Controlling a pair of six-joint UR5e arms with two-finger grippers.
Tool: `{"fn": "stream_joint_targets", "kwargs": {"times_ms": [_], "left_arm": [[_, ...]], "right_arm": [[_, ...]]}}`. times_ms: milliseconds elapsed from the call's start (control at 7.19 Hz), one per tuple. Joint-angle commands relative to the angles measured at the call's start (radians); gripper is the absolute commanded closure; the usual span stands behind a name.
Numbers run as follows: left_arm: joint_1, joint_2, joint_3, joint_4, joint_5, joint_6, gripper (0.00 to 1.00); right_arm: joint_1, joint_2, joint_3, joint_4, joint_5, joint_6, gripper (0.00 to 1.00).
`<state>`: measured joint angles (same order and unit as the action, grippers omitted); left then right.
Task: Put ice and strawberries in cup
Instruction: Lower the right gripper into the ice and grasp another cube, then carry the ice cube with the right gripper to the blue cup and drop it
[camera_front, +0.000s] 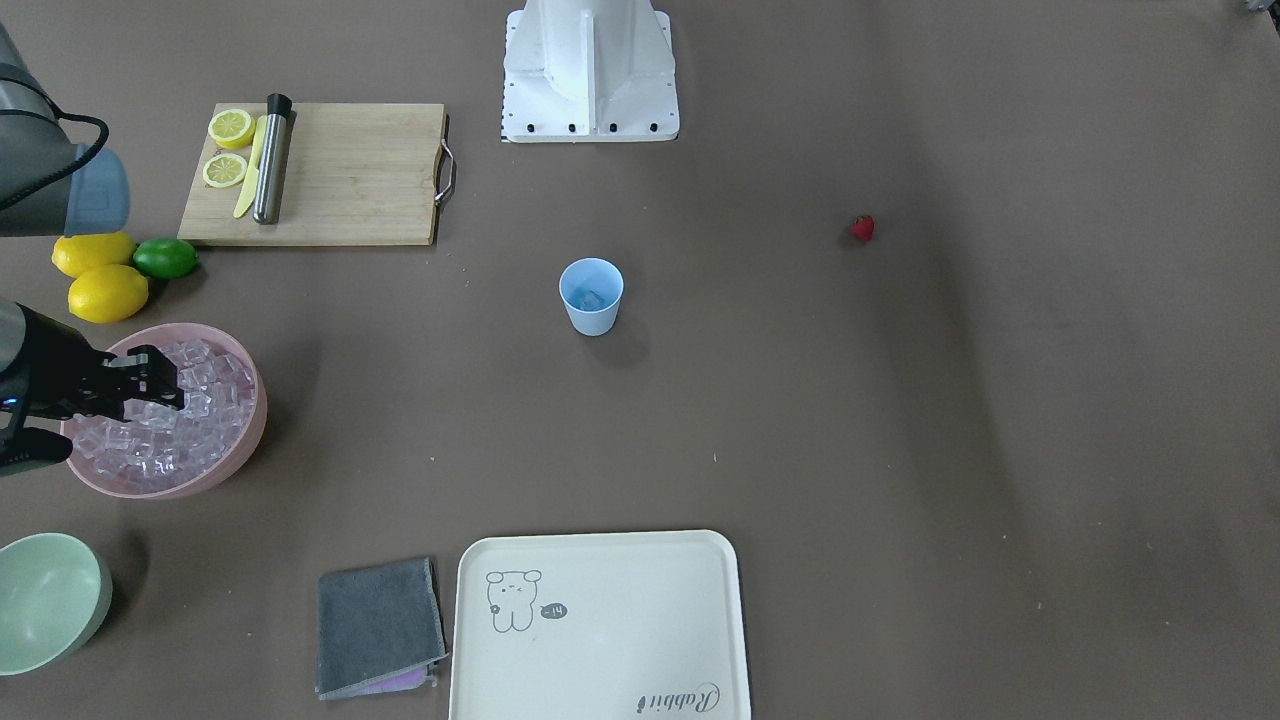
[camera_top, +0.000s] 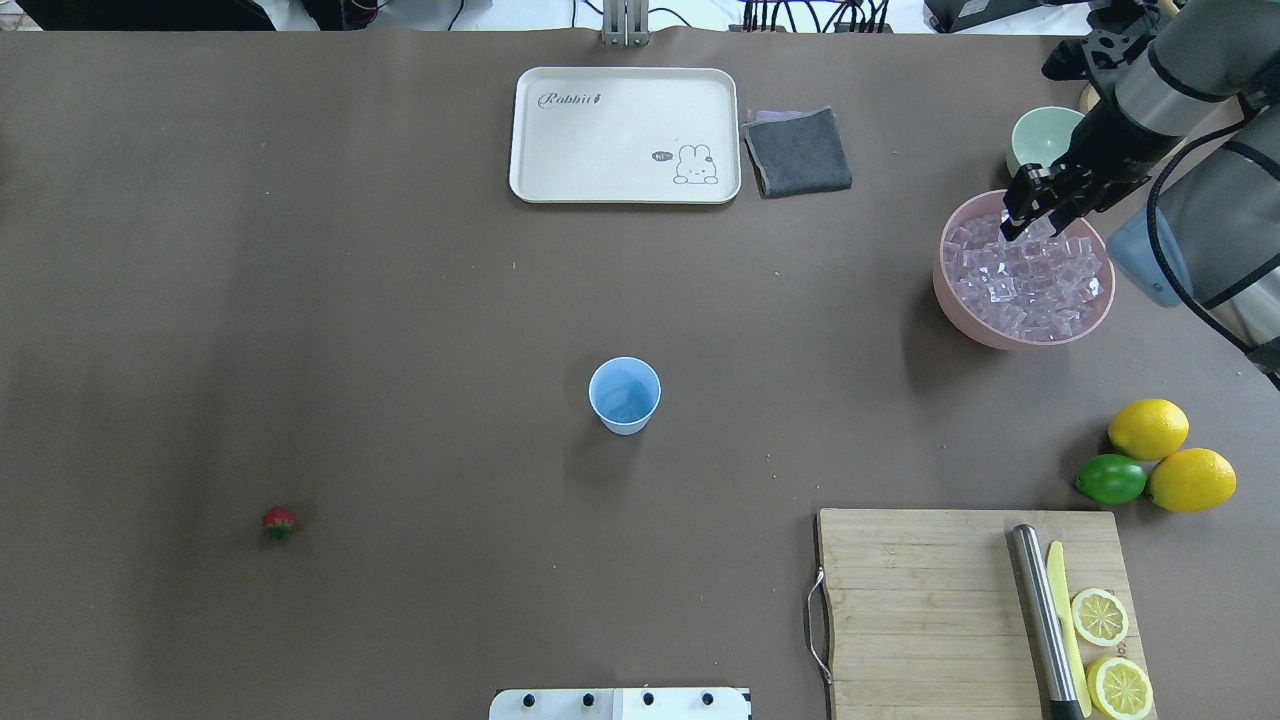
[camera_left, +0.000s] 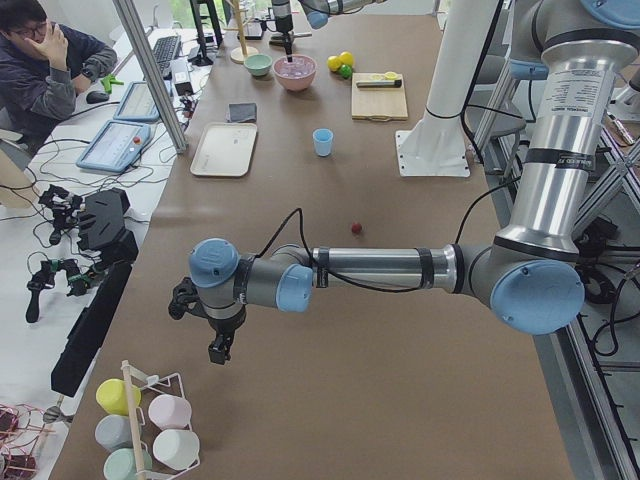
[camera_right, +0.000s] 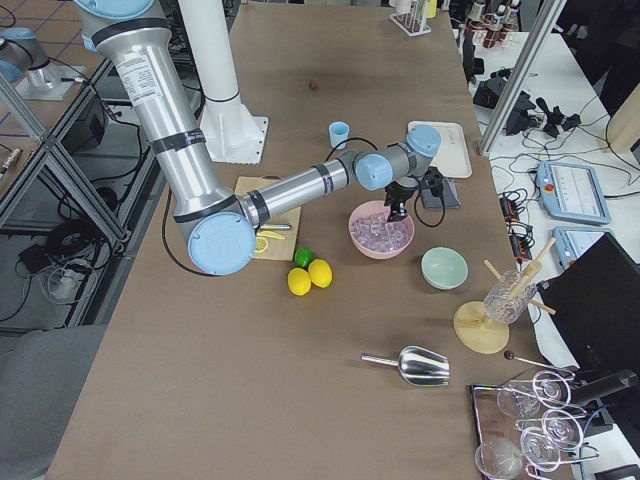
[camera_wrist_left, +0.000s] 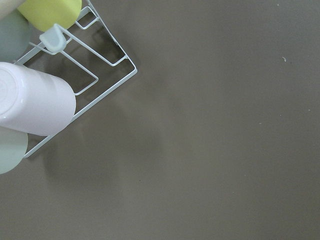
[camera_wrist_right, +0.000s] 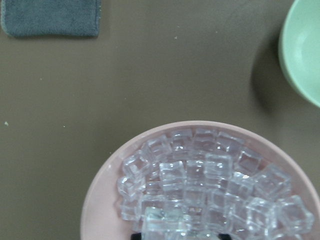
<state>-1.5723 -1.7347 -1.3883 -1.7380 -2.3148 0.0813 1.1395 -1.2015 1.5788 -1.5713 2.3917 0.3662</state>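
The light blue cup (camera_top: 624, 395) stands upright at mid-table with one clear cube inside (camera_front: 590, 298). The red strawberry (camera_top: 279, 520) lies alone on the robot's left side, on the right in the front view (camera_front: 862, 228). Ice cubes (camera_top: 1030, 285) fill the pink bowl (camera_top: 945, 290). My right gripper (camera_top: 1020, 215) is over the bowl's far part, its tips at the ice. In the right wrist view a nearer cube (camera_wrist_right: 165, 222) sits between the fingertips, so it seems shut on it. My left gripper (camera_left: 220, 345) hangs far off by a cup rack; I cannot tell its state.
A pale green bowl (camera_top: 1040, 135), a grey cloth (camera_top: 800, 150) and a cream tray (camera_top: 620, 130) lie along the far edge. Two lemons (camera_top: 1170, 455) and a lime (camera_top: 1110, 478) sit beside a cutting board (camera_top: 930, 600) with lemon halves, a knife and a steel muddler. A cup rack (camera_wrist_left: 100, 75) is under the left wrist.
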Motion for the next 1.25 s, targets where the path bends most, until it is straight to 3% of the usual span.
{"fn": "stream_joint_targets", "kwargs": {"times_ms": [0,139,278,557,696,835,974,1113], "left_arm": [[0.0,0.0,0.0,0.0,0.0,0.0,0.02],[0.0,0.0,0.0,0.0,0.0,0.0,0.02],[0.0,-0.002,0.0,0.002,0.0,-0.002,0.02],[0.0,-0.002,0.002,0.002,0.0,-0.002,0.02],[0.0,0.0,0.002,0.002,0.0,-0.002,0.02],[0.0,0.003,0.002,0.002,0.0,-0.002,0.02],[0.0,0.003,0.008,0.0,0.0,0.0,0.02],[0.0,-0.002,0.021,0.0,0.002,0.0,0.02]], "right_arm": [[0.074,0.02,0.05,-0.181,0.003,-0.203,1.0],[0.095,0.105,0.088,-0.288,0.059,-0.196,1.0],[0.091,0.164,0.104,-0.315,0.149,-0.115,1.0],[-0.011,0.252,0.157,-0.293,0.144,0.198,1.0],[-0.108,0.267,0.167,-0.168,0.101,0.42,1.0],[-0.244,0.27,0.165,0.02,-0.051,0.694,1.0],[-0.371,0.275,0.162,0.133,-0.181,0.841,1.0],[-0.451,0.316,0.149,0.128,-0.281,0.894,1.0]]}}
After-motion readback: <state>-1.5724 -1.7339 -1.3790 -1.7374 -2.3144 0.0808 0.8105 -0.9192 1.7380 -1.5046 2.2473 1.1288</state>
